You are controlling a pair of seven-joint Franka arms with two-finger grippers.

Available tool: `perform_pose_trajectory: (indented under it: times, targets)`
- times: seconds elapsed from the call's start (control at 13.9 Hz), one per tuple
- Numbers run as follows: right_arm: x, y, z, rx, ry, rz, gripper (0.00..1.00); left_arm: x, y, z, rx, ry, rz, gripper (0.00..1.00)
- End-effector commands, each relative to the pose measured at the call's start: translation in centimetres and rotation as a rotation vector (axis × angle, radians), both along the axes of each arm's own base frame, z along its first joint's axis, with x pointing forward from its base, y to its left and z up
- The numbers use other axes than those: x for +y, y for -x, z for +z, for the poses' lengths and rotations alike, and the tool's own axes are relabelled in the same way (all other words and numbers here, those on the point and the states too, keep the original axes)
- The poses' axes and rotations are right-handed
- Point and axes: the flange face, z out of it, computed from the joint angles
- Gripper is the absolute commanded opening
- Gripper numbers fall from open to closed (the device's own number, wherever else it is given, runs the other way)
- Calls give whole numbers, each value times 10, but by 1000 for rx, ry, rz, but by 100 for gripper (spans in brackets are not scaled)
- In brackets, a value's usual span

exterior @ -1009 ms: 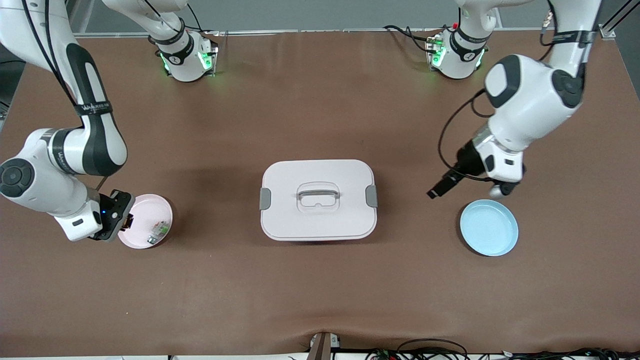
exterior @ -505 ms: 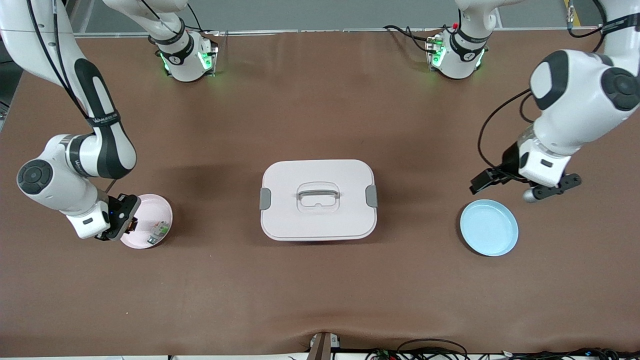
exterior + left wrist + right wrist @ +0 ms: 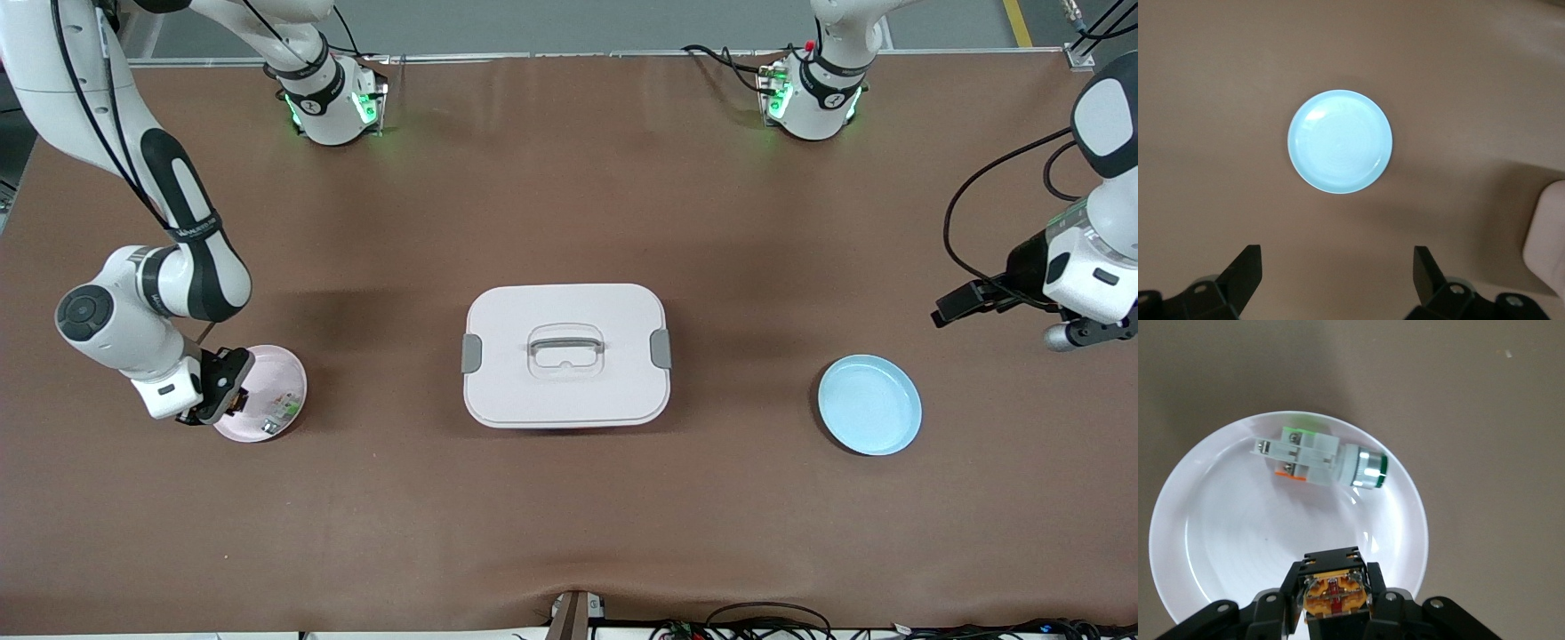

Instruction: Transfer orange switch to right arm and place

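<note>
The orange switch (image 3: pixel 1336 587), a small black block with orange markings, sits clamped between the fingers of my right gripper (image 3: pixel 1336 583). In the front view the right gripper (image 3: pixel 228 400) holds the orange switch (image 3: pixel 234 402) just over the rim of the pink plate (image 3: pixel 283 373). That plate looks white in the right wrist view (image 3: pixel 1231 533). My left gripper (image 3: pixel 1098 331) hangs open and empty over bare table toward the left arm's end. In its own view the left gripper (image 3: pixel 1338 267) shows two wide-apart fingers and the blue plate (image 3: pixel 1339 141) below.
A white-and-green part (image 3: pixel 1318 459) lies in the pink plate, also seen in the front view (image 3: pixel 280 416). A white lidded box (image 3: pixel 566 356) stands mid-table. The empty blue plate (image 3: pixel 869 404) lies between the box and the left arm's end.
The left arm has swung away from above the blue plate toward its end of the table, still open. The right arm has shifted slightly at the pink plate, keeping hold of the switch.
</note>
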Motion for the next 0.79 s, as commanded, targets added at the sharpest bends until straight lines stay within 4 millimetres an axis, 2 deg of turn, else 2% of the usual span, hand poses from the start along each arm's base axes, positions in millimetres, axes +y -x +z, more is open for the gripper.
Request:
perform_pose_trajectory:
  times: [0.0, 0.22, 0.29, 0.36, 0.72]
  targets:
    - [2, 4, -13, 7, -28, -3, 0, -5, 6, 11, 2, -40, -40, 100]
    - [16, 4, -17, 10, -43, 16, 0, 4, 11, 15, 16, -48, -83, 100]
    - [18, 4, -19, 13, -44, 19, 0, 21, 13, 17, 22, -51, -98, 100]
    - [20, 5, -21, 16, -44, 22, 0, 29, 14, 17, 23, -52, -102, 100]
    - [20, 6, -28, 27, -45, 31, 0, 29, 14, 15, 27, -49, -95, 100]
